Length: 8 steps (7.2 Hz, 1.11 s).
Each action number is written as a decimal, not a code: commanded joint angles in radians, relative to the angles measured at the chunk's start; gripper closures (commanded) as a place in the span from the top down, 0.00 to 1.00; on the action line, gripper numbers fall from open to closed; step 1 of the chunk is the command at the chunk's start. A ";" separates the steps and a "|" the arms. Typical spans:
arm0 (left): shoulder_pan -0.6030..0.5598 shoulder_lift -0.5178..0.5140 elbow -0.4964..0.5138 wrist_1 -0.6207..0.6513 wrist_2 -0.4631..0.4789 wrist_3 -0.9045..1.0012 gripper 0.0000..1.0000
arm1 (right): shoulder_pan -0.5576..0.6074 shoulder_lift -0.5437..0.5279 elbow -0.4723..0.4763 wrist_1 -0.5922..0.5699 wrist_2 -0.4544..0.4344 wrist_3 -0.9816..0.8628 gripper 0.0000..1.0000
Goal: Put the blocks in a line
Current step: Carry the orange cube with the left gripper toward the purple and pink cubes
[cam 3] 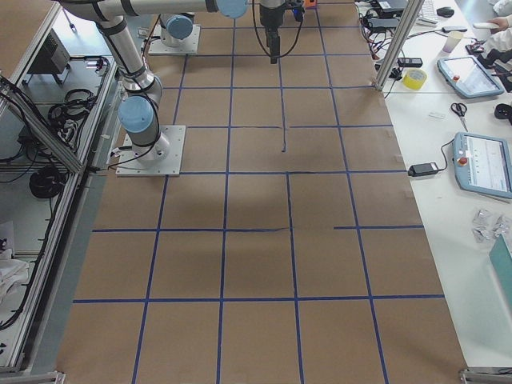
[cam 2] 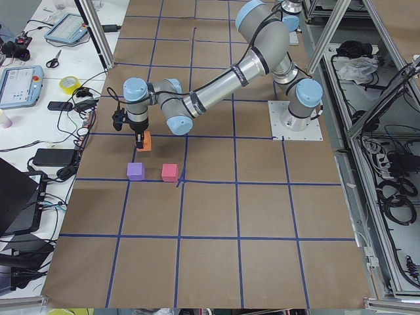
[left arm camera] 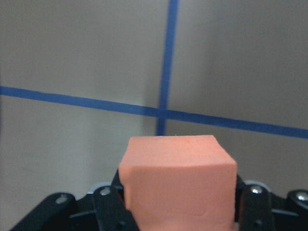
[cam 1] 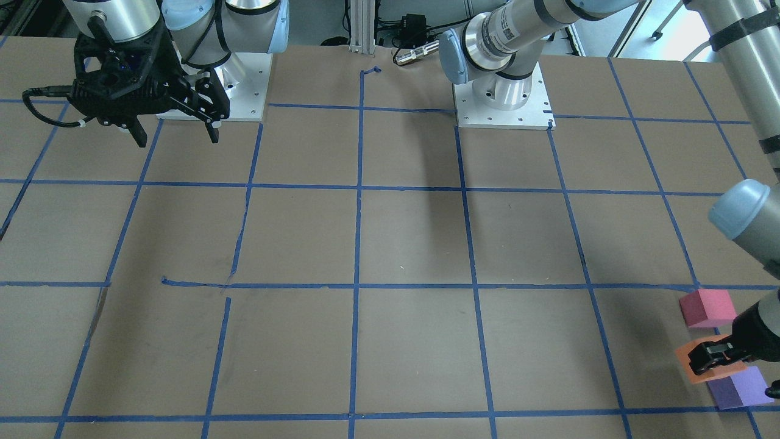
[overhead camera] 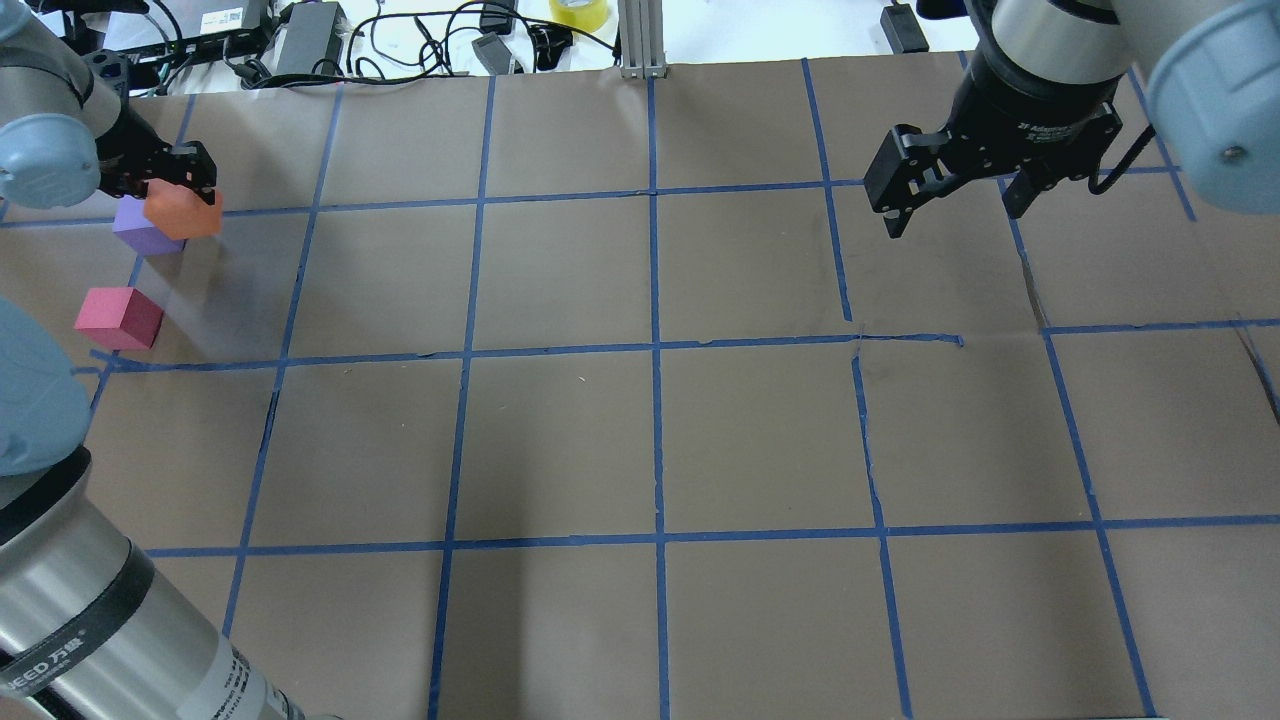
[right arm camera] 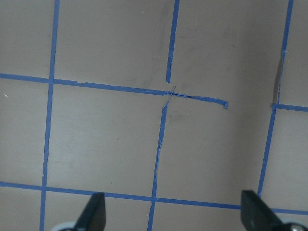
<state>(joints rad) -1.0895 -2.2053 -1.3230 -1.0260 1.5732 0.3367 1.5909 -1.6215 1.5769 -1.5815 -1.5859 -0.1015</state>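
My left gripper [overhead camera: 185, 190] is shut on the orange block [overhead camera: 183, 211], held above the table; the block fills the bottom of the left wrist view [left arm camera: 178, 185] and shows in the front view [cam 1: 691, 360] and left view [cam 2: 145, 140]. The purple block [overhead camera: 140, 232] lies on the table just beside and below it, also in the front view [cam 1: 740, 388] and left view [cam 2: 136, 171]. The pinkish-red block [overhead camera: 118, 317] sits apart nearer the robot, also in the front view [cam 1: 708, 307] and left view [cam 2: 170, 172]. My right gripper [overhead camera: 952, 205] hangs open and empty over the right of the table [overhead camera: 660, 430].
Blue tape lines form a grid on the brown table. Cables, power bricks and a tape roll [overhead camera: 578, 12] lie past the far edge. The arm bases [cam 1: 503, 103] stand at the robot's edge. The left arm's elbow [overhead camera: 40, 400] looms over the near left corner.
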 commanded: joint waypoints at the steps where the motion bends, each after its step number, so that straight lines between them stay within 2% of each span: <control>1: 0.081 -0.022 0.073 -0.081 -0.008 0.037 0.00 | 0.000 0.000 0.000 0.000 0.000 -0.001 1.00; 5: 0.097 -0.068 0.085 -0.066 -0.010 0.142 0.00 | 0.000 0.000 0.000 -0.002 0.000 0.005 1.00; 8: 0.108 -0.070 0.073 -0.068 -0.004 0.142 0.00 | 0.000 0.000 0.000 0.000 0.000 0.005 1.00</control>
<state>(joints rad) -0.9857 -2.2741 -1.2457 -1.0933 1.5659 0.4774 1.5907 -1.6214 1.5769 -1.5817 -1.5861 -0.0968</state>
